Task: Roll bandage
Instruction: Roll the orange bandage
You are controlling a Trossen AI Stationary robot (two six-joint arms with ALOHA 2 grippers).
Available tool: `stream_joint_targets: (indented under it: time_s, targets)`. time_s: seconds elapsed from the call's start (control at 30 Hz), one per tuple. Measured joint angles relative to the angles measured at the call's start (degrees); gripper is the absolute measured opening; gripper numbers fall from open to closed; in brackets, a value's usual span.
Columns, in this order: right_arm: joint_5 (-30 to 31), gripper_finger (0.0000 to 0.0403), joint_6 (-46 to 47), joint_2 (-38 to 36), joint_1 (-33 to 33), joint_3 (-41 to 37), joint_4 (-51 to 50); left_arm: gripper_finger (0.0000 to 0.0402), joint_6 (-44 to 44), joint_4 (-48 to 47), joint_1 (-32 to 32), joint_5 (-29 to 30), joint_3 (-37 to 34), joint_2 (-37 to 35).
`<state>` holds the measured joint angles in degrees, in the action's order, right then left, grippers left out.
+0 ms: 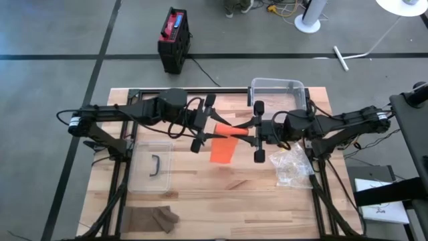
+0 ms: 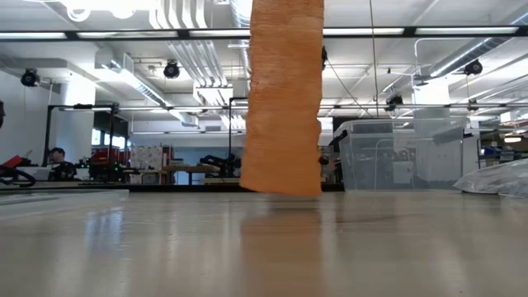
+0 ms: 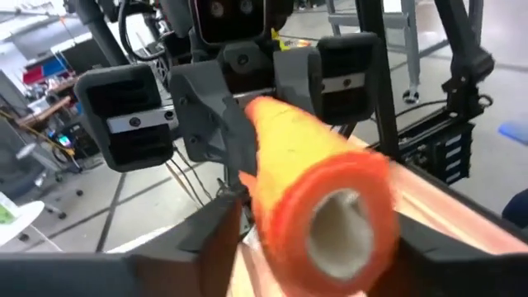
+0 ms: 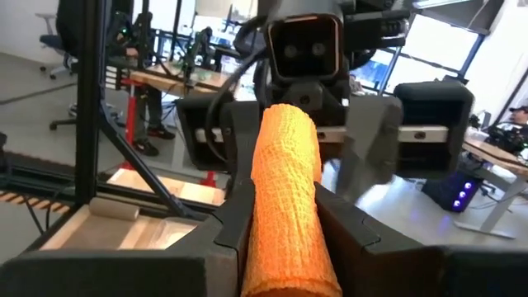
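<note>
While held between both arms above mid-table, orange bandage roll (image 1: 231, 132) kept horizontal for winding: left gripper (image 1: 200, 132) fingers parted around one end, right gripper (image 1: 258, 131) fingers clamped narrow on other; loose tail (image 1: 222, 150) hanging to just above table (image 1: 200, 194).

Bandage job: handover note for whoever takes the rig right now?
Right gripper: shut on the bandage roll, held above mid-table.
Left gripper: at the roll's other end, fingers on either side of it; can't tell if it is gripping.
Bandage: partly rolled, an orange tail hangs from the roll down to just above the table.
Nearby: clear bin at the far edge, lid and plastic bag on the table.
Done: roll started. Left: wind in the hanging tail.
</note>
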<state>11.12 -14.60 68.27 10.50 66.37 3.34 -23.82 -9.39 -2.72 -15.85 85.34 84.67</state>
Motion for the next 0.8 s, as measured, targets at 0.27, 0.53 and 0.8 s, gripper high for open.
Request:
stream_joint_targets:
  time_s: [0.27,0.53,0.8]
  targets:
    - [-0.6,0.0085,-0.5,0.0,0.0,0.0,-0.4,0.0238,1.6,1.9,0.0,0.3,-0.1,0.1]
    - [-0.3,0.0081,0.7,0.0,-0.1,0.0,0.4,0.0154,2.3,2.9,0.2,0.2,-0.1,0.1]
    - [-0.6,0.0076,1.0,0.0,-0.5,0.0,0.5,0.0077,0.0,3.6,1.1,0.5,-0.1,0.1]
